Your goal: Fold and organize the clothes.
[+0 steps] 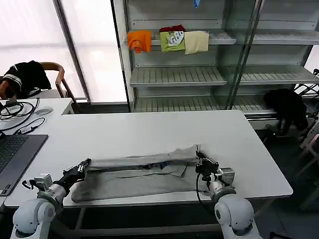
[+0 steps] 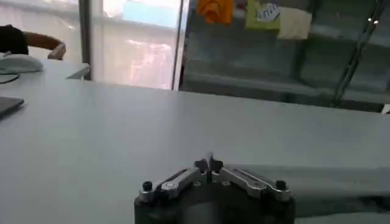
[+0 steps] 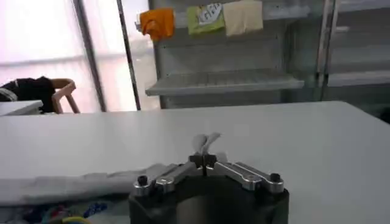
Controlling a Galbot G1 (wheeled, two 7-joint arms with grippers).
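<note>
left gripper [image 1: 85, 163] clamped on far-left corner of grey shirt [image 1: 134, 177] | right gripper [image 1: 199, 158] pinching its right edge, a tuft above the tips | shirt half-folded between them on white table [image 1: 149, 132] | risk: uneven travel skews fold; thin pinch may slip, dropping the edge

My left gripper [image 1: 85, 163] pinches one end of the grey shirt [image 1: 134, 175], my right gripper [image 1: 199, 155] apparently the other, its upper layer folded lengthwise on the white table [image 1: 149, 129].
</note>
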